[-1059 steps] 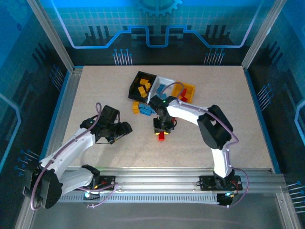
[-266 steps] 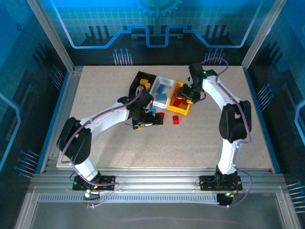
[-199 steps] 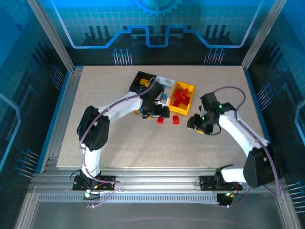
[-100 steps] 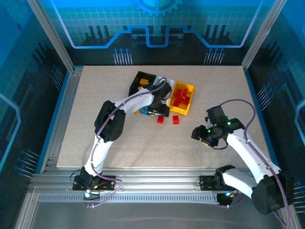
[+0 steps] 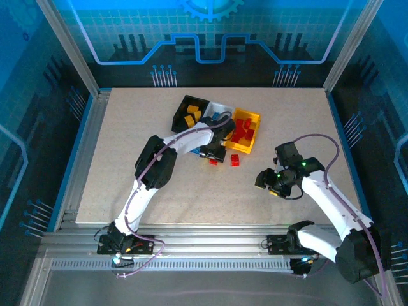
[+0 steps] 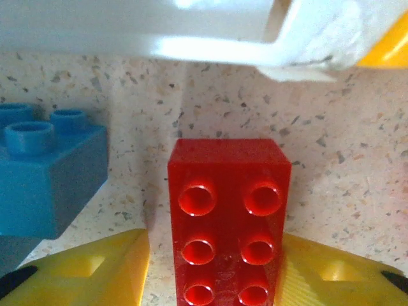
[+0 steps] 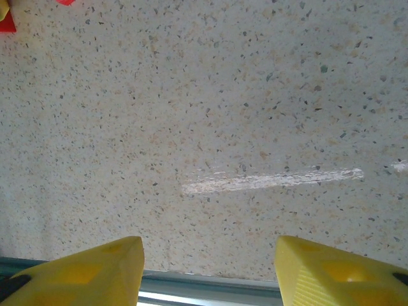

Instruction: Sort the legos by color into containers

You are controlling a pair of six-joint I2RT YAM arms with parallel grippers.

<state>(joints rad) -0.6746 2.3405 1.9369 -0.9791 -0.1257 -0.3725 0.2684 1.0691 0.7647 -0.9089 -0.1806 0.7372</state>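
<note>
A speckled beige table (image 5: 127, 140) sits above aluminium rails (image 5: 210, 245).

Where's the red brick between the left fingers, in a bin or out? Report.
Out: the red brick lies on the table within the left gripper, short of the white bin.

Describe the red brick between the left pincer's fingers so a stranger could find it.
On the table, far middle, a white bin stands between a black bin and a yellow bin. Just before the white one is the red brick, framed by the left pincer with a blue brick beside it; the other red brick lies alone, nearer the yellow bin.
</note>
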